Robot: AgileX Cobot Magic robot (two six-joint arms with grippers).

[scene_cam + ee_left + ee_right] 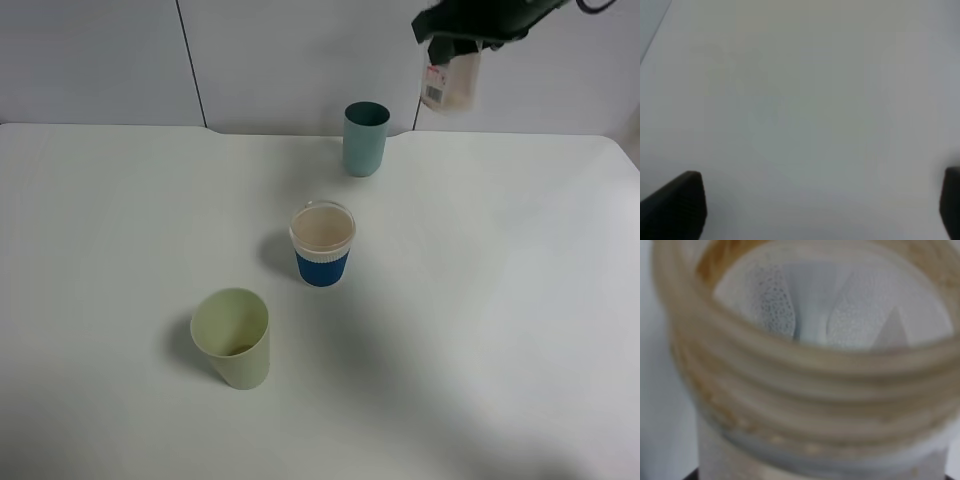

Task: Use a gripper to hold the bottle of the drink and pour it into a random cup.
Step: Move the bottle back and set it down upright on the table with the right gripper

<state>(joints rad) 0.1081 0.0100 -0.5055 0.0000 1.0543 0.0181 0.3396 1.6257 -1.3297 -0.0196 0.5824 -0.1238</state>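
Note:
My right gripper (458, 42) is shut on the bottle of the drink (450, 82) and holds it high above the table's far edge, up and to the right of the teal cup (365, 138). The bottle hangs below the jaws and looks pale beige, with its pink-and-white label facing left. In the right wrist view the bottle's wide threaded neck (805, 390) fills the picture, open and capless. My left gripper (812, 205) is open over bare white table, with one black fingertip (675, 205) at each side; it is out of the exterior high view.
A white cup with a blue sleeve (322, 244) stands mid-table with beige inside. A pale green cup (233, 338) stands nearer the front left. The white table (500, 330) ends at a pale wall behind the teal cup.

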